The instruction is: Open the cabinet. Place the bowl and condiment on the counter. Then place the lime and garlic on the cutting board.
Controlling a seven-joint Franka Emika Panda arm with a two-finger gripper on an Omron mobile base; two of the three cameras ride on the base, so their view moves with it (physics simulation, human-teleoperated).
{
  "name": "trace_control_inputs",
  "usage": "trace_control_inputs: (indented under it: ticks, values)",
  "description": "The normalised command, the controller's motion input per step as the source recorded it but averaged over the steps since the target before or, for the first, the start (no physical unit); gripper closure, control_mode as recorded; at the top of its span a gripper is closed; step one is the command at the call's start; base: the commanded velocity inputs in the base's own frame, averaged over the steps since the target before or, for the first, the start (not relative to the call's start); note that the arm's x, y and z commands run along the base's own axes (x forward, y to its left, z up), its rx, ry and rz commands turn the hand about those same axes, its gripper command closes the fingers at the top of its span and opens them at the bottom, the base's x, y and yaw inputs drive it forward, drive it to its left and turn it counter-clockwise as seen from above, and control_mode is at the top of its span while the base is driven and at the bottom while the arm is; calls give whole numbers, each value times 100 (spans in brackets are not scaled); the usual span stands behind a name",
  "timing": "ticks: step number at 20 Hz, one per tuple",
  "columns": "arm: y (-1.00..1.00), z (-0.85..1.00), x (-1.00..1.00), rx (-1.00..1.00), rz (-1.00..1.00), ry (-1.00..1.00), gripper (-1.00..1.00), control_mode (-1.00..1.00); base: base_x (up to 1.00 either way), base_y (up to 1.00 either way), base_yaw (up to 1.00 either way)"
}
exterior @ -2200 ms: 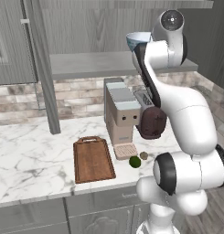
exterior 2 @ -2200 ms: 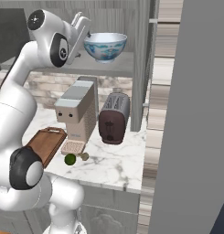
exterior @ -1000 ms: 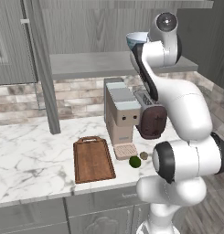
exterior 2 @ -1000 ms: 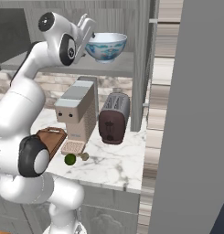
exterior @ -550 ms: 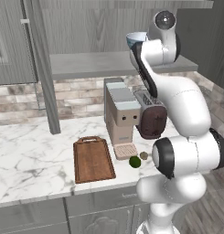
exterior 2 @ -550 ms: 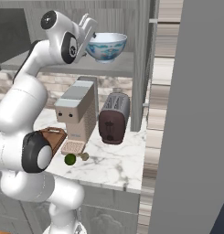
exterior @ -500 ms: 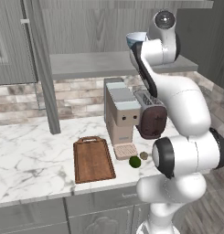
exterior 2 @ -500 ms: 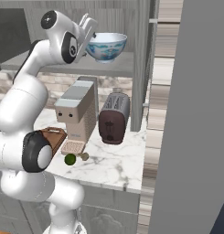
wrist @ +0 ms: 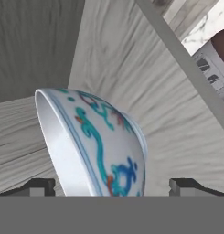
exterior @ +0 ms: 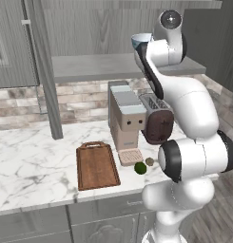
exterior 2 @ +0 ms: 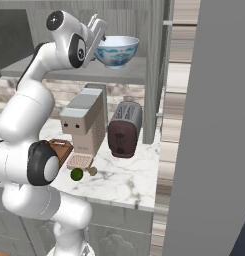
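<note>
- the cabinet (exterior: 113, 28) stands open, grey wood-grain, and its grey shelf (exterior: 89, 66) carries the bowl.
- the bowl (exterior 2: 115, 51) sits upright on that shelf near its front edge, above the coffee machine (exterior 2: 85, 122) and toaster (exterior 2: 124, 129) on the marble tabletop (exterior 2: 129, 175).
- it is a wide round bowl, plain white inside, with blue, teal and red brushwork on a white outside and a narrow foot.
- it looks like glazed ceramic: probably rigid, fairly heavy for its size, slick, and liable to chip if knocked against the shelf.
- the rim wall looks like the best place to take hold, one finger inside and one outside, since the full body seems too wide to span.
- the gripper (wrist: 111, 185) is spread wide and empty; in the hand view its tips flank the bowl's near side.
</note>
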Motion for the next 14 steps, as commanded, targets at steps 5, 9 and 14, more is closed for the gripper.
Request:
trace_control_inputs:
  ticks: [5,9,14]
  values:
    - [0,0,11,0,0,2,-100,-100,0,0,0]
    - [0,-4,24,0,0,9,-100,-100,0,0,0]
    - [0,-1,32,2,0,15,-100,-100,0,0,0]
